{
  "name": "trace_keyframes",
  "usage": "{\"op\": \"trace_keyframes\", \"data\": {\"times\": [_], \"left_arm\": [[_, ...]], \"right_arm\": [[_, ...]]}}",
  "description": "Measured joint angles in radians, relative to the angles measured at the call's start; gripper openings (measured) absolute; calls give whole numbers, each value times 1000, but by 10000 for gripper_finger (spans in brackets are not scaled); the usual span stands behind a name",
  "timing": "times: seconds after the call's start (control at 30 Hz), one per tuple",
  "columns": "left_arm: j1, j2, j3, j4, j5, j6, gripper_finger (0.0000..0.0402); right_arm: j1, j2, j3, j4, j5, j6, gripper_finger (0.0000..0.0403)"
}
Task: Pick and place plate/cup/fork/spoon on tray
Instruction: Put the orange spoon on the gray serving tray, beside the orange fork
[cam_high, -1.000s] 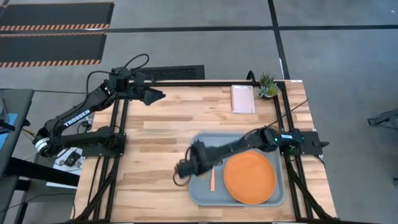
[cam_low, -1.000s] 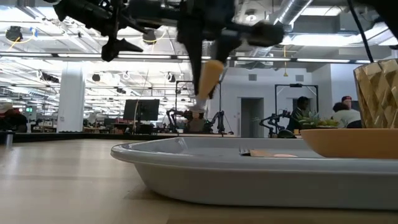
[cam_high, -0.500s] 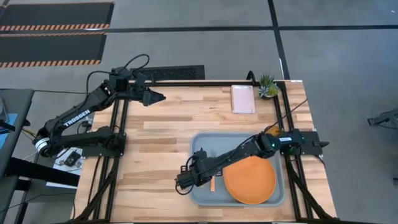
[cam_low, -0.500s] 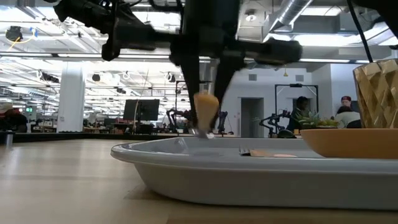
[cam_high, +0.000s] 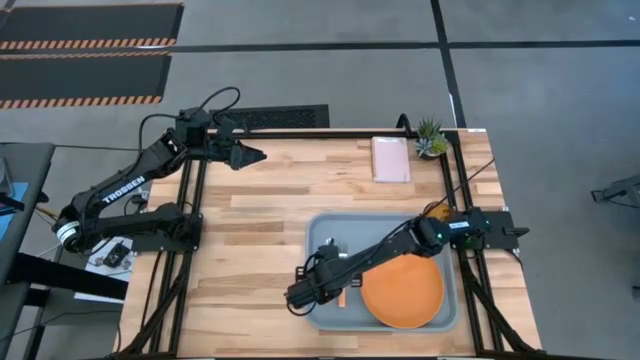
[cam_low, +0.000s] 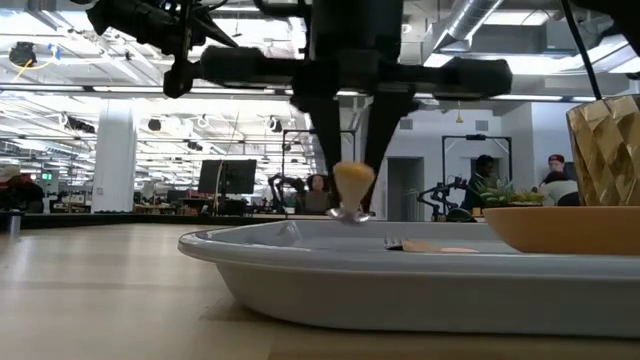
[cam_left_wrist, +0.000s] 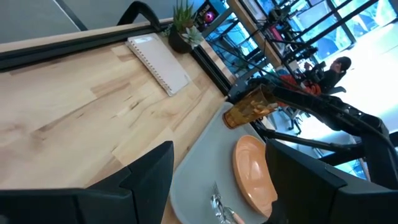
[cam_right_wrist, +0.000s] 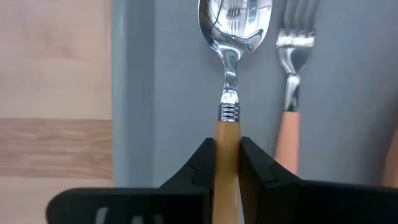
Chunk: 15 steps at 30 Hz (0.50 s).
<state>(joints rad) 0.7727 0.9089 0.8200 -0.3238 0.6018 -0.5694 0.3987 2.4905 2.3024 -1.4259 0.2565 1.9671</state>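
1. The right gripper (cam_high: 306, 295), seen at lower centre of the high view, has been lowered over the left part of the large grey-blue rectangular tray with raised rim (cam_high: 322, 228). Half a second ago it stood slightly higher and further left; a second ago it was raised above the tray's left edge.

2. Its jaws are closed narrowly on the orange handle of the slim spoon with a silver oval bowl (cam_right_wrist: 231, 74). In the low view, the spoon (cam_low: 351, 192) has been brought down so that its bowl appears to touch the tray floor or sit just above it; a second ago it hung clearly higher, to the left.

3. In the right wrist view, the spoon is lined up just beside the slim fork with silver tines and an orange handle (cam_right_wrist: 288, 87), which already lies on the tray.

4. The round flat orange plate (cam_high: 402, 290) rests in the tray's lower right part. The small translucent amber tumbler (cam_left_wrist: 249, 107) is seen by the tray's far corner; whether it stands on the tray cannot be told.

5. The task is judged nearly done: release of the spoon seems the step in hand.

6. The left gripper (cam_high: 252, 153) waits at the upper left of the table, unchanged, jaws parted and empty.
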Motion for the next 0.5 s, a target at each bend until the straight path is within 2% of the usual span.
{"op": "trace_keyframes", "data": {"times": [0.5], "left_arm": [[0, 0, 0, 1, -7, 7, 240]], "right_arm": [[18, 3, -93, 120, 2, -3, 49]]}}
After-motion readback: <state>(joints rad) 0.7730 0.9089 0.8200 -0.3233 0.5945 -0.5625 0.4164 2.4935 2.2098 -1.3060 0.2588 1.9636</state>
